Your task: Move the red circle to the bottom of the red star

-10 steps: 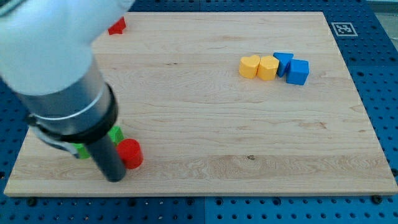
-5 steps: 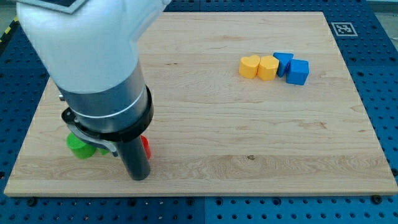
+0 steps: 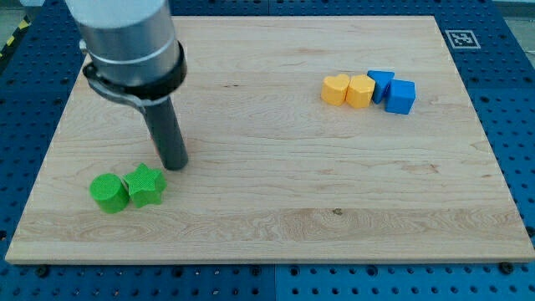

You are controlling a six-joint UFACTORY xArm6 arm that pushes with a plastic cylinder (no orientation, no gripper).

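Observation:
My tip [image 3: 175, 164] rests on the wooden board [image 3: 276, 209] at the view's left, just above and to the right of a green star [image 3: 145, 186]. No red circle shows anywhere on the board. No red star shows either; the arm's wide body [image 3: 125, 38] covers the board's top left corner, and the rod hides what lies right behind it.
A green circle [image 3: 109, 193] touches the green star's left side near the bottom left. At the upper right, a yellow heart, a yellow hexagon and two blue blocks [image 3: 382, 83] [image 3: 400, 96] stand in a tight row.
My tip has moved up the view from the board's bottom edge. The red circle beside the rod has gone out of sight. The green circle and green star are now uncovered.

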